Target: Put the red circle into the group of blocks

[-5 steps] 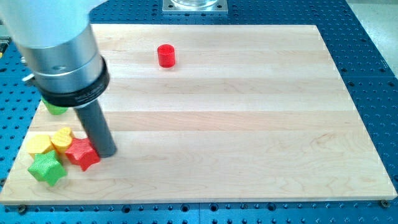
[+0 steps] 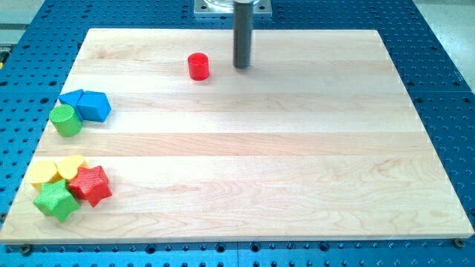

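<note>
The red circle [image 2: 198, 66] stands alone near the view's top, left of centre. My tip [image 2: 241, 67] rests on the board just to the right of it, a small gap apart. At the view's bottom left lies a tight group: a red star [image 2: 91, 185], a green star [image 2: 56, 201], a yellow heart [image 2: 72, 167] and another yellow block [image 2: 44, 173]. Above that group sit a green cylinder [image 2: 65, 120] and two blue blocks, one cube-like [image 2: 96, 105] and one partly behind it [image 2: 71, 97].
The wooden board [image 2: 297, 163] lies on a blue perforated table. A metal mount [image 2: 232, 7] sits at the view's top edge behind the rod.
The arm has left the bottom-left group and moved to the view's top, so my tip now stands right of the red circle. The blue blocks and green cylinder are uncovered.
</note>
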